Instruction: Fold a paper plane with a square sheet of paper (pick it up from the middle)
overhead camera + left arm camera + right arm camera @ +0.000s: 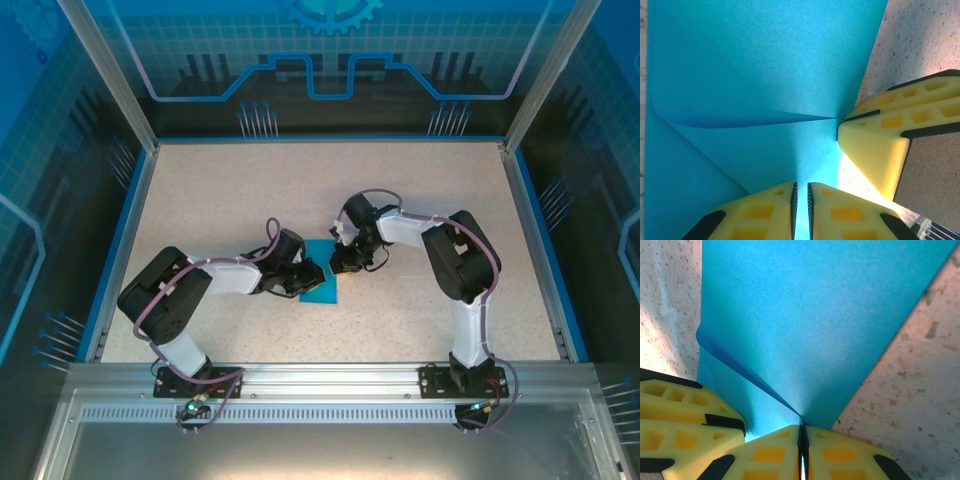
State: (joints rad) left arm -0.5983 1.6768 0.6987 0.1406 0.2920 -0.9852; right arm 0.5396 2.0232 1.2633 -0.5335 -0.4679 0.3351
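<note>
Top external | paper (322, 290) sitting at middle of table (200, 200) | left gripper (801, 210) slightly open and only right gripper (802, 450) pinching it, jaws nearly closed | should be folding it on the table, evenly, avoiding tearing

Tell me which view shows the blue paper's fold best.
Left wrist: the square sheet of paper spreads wide, its lifted fold plain. Right wrist shows a narrower wedge; top external, just a small distant patch.

Speckled beige tabletop (250, 190), blue patterned enclosure walls (330, 60), aluminium front rail (330, 375)
</note>
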